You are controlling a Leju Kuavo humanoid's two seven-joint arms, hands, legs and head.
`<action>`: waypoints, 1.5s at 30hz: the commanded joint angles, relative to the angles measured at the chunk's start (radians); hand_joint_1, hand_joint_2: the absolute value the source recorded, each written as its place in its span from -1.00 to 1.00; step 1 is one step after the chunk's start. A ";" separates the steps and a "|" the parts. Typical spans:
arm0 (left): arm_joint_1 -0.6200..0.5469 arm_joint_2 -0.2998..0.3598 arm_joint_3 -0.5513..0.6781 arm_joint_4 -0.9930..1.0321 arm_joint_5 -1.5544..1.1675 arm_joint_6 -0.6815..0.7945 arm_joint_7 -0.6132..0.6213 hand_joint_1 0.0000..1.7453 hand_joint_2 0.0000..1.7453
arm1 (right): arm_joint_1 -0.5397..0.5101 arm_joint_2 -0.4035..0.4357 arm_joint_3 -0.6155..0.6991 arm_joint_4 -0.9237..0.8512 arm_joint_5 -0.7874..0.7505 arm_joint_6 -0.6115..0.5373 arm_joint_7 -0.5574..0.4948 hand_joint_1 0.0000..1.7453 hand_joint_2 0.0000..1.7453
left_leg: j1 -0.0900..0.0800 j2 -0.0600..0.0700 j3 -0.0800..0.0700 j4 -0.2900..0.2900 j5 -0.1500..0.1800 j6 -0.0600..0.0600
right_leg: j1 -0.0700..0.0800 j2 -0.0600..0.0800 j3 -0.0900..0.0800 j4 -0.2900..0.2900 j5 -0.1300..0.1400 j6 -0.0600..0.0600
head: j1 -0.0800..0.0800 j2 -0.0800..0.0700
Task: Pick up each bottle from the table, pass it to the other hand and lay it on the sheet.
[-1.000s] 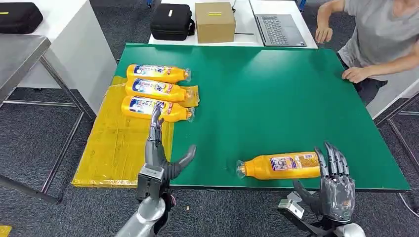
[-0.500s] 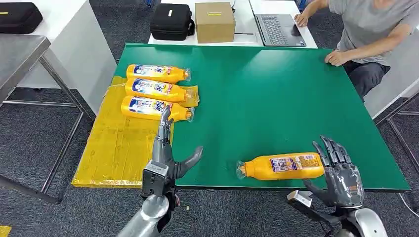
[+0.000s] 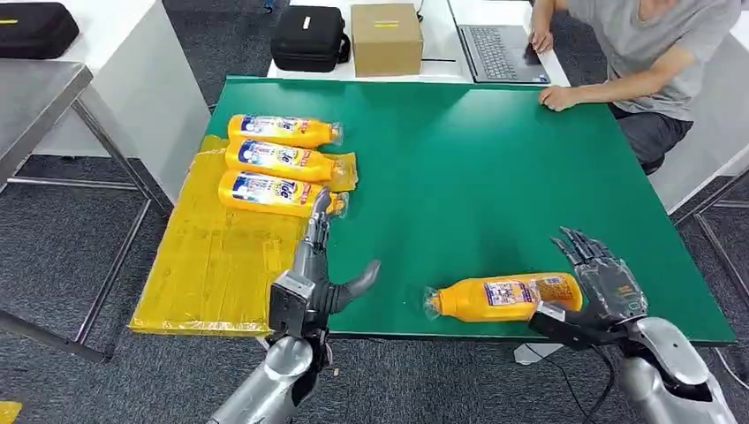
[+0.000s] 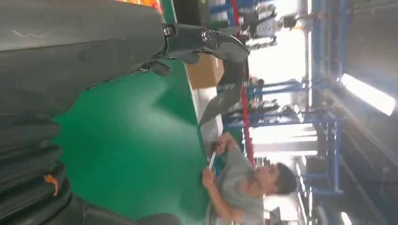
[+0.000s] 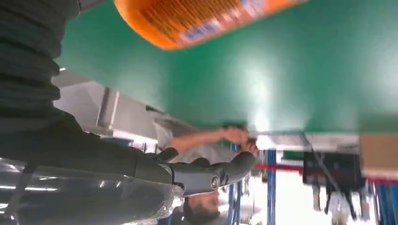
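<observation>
Closing on the base of the lone orange plastic bottle [image 3: 503,298] lying near the green tabletop's [image 3: 477,168] front edge, the right robot hand [image 3: 601,283] — fingers spread, empty — has advanced for pickup, while the left robot hand [image 3: 311,283] — also spread, empty — has edged forward beside the yellow sheet [image 3: 208,265].

We see our two arms as rounded silver shells coming in at about 7 and 5 o'clock of the head view, each ending in a dark grey block at the wrist. Our left hand [image 3: 311,274] has slim, dark metallic segmented fingers and a thicker grey thumb with small screw heads at its hinges. Our right hand [image 3: 601,283] looks alike, with a glossy clear cover over its back and thin black cables by its wrist.
</observation>
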 commanded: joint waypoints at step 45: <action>-0.112 -0.011 -0.075 0.191 0.024 -0.024 0.003 -1.00 1.00 | -0.110 -0.103 0.191 0.277 -0.122 0.202 -0.031 -1.00 1.00 | 0.000 0.002 0.005 0.000 -0.003 -0.002 | 0.001 0.001 0.005 -0.001 -0.002 -0.002 | 0.000 0.000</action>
